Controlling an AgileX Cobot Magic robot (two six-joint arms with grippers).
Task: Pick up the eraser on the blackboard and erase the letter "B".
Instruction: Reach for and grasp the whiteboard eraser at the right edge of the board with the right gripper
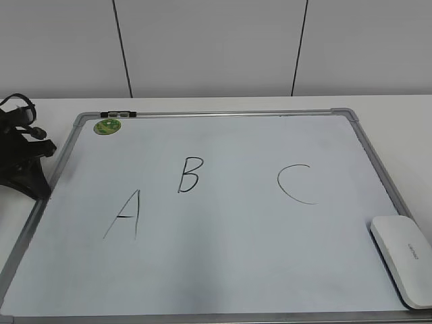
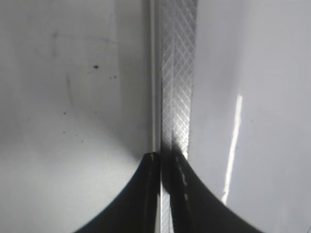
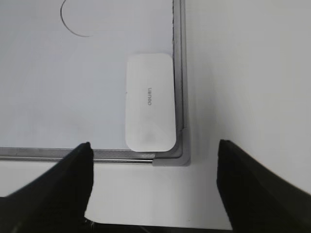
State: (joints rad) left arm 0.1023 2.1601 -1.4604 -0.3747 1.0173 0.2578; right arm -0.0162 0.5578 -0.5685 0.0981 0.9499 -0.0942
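Observation:
The blackboard point(image 1: 236, 263) is a white dry-erase board with a silver frame, lying flat on the table. The letter "B" point(image 1: 188, 174) is drawn left of centre, between a slanted "A" point(image 1: 124, 214) and a "C" point(image 1: 295, 183). The eraser point(image 1: 403, 260) is a white rounded block lying at the board's near right corner, also in the right wrist view point(image 3: 149, 109). My right gripper point(image 3: 154, 148) is open and empty, hovering over the table just in front of that corner. My left gripper point(image 2: 167, 158) is shut and empty over the board's left frame point(image 2: 177, 97).
A round green sticker point(image 1: 106, 125) sits at the board's far left corner, with a small black clip point(image 1: 118, 114) on the frame there. The left arm point(image 1: 23, 158) rests at the board's left edge. White table point(image 1: 378, 104) surrounds the board.

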